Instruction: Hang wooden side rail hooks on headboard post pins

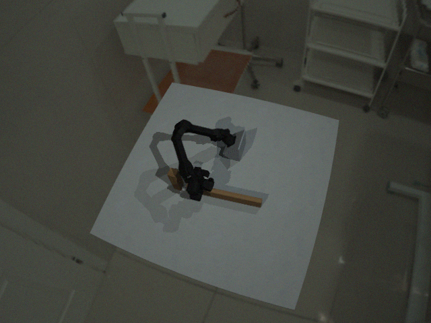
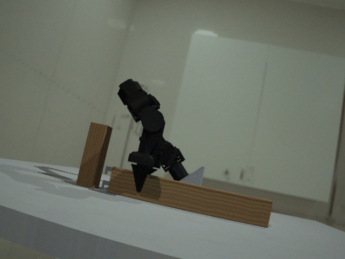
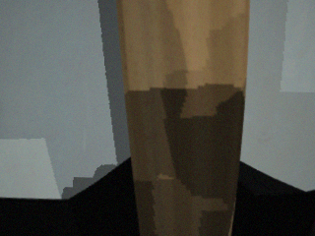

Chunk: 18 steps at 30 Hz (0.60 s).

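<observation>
The gripper (image 1: 198,194) (image 2: 138,190) (image 3: 176,156) is clamped on the rail (image 1: 236,196) (image 2: 200,197) (image 3: 184,59) near its hook end, the rail's long part running out from the fingers along the table (image 1: 243,250) (image 2: 117,223) (image 3: 54,74). Lift that end straight up, keeping it square to the post (image 1: 174,179) (image 2: 93,156) just beyond the fingers, far end down, until the hooks (image 2: 108,169) clear the pins, then advance and lower. The post's slot and pins cannot be made out, and the arm covers the grip from above.

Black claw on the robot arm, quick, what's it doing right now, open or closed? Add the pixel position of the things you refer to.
Black claw (image 1: 196,194) (image 2: 138,189) (image 3: 176,156): closed on the long brown wooden rail (image 1: 236,197) (image 2: 211,200) (image 3: 184,49), near its hooked end.
</observation>
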Tool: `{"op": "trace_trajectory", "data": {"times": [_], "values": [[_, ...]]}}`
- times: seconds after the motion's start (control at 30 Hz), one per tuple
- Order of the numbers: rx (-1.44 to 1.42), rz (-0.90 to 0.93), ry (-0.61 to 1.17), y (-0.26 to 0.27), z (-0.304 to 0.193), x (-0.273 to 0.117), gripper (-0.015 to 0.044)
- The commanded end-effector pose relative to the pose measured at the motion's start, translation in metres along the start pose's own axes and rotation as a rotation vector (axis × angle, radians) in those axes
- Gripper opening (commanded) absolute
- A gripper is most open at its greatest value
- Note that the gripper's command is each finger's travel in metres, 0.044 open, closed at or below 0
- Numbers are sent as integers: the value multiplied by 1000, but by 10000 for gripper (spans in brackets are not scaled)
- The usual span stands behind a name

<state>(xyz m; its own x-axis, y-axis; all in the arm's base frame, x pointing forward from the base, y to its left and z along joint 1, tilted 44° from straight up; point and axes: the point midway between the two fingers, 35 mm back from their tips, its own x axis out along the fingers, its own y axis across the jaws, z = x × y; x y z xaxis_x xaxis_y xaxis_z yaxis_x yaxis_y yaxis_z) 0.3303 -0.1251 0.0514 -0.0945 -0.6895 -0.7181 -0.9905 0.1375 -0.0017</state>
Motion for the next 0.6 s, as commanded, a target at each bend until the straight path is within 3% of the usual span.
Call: {"op": "trace_trajectory", "data": {"times": [0.0, 0.57], "values": [[43, 0, 3, 0, 0, 0, 0], [101, 0, 3, -8, -1, 0, 0]]}}
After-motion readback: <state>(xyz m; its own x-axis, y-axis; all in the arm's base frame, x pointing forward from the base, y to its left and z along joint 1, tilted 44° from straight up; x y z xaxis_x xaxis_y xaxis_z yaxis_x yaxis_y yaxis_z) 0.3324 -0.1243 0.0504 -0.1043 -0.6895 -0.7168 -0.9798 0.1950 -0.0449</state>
